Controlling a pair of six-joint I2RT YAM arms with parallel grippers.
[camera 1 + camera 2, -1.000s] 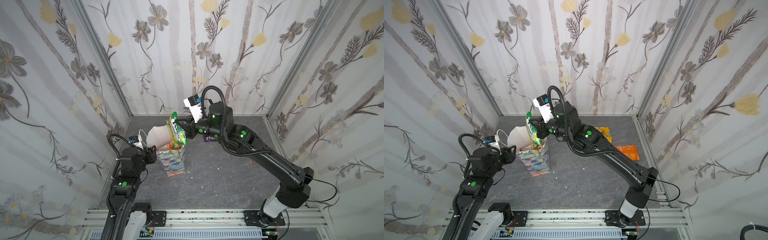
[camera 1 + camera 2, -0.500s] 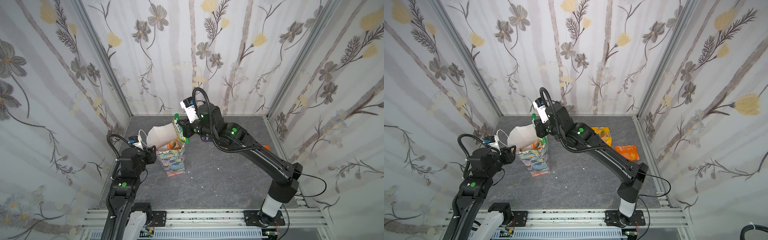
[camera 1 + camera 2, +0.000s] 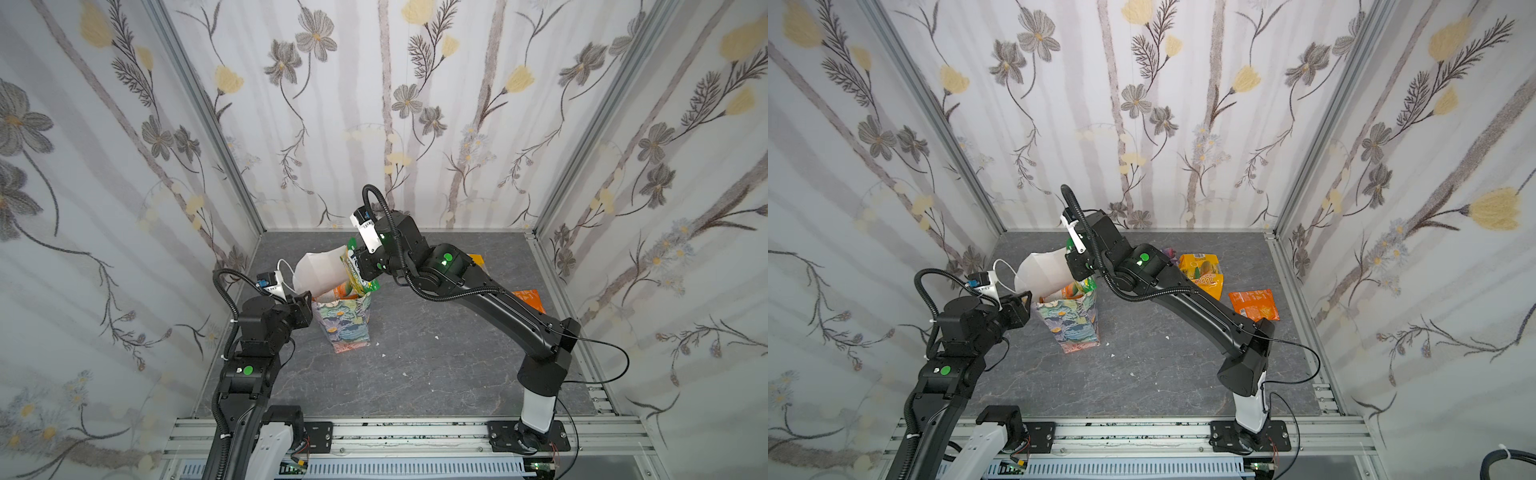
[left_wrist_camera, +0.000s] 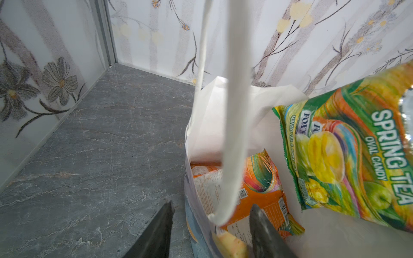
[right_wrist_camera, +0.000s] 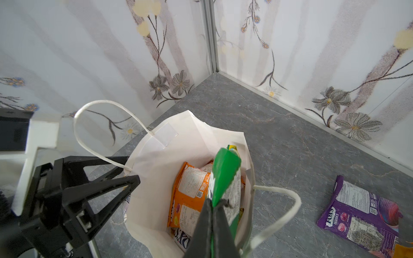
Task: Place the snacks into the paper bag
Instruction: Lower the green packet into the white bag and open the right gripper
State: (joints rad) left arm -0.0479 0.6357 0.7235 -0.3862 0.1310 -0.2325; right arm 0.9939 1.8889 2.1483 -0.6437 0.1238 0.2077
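Now the green crinkly plastic "SPRING TEA" packet (image 4: pixel 348 160) hangs in the mouth of the tall floral paper bag (image 3: pixel 345 324), pinched by the closed right hand (image 5: pixel 212 203). The left hand (image 4: pixel 211 205) has its fingers apart, astride the bag's rim. The bag stands on the grey stone-look surface (image 3: pixel 436 365).

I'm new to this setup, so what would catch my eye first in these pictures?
A green Spring Tea candy packet, pinched in the right arm's jaws, hangs at the open mouth of the floral paper bag. An orange packet already lies inside, and loose packets lie on the floor to the right.
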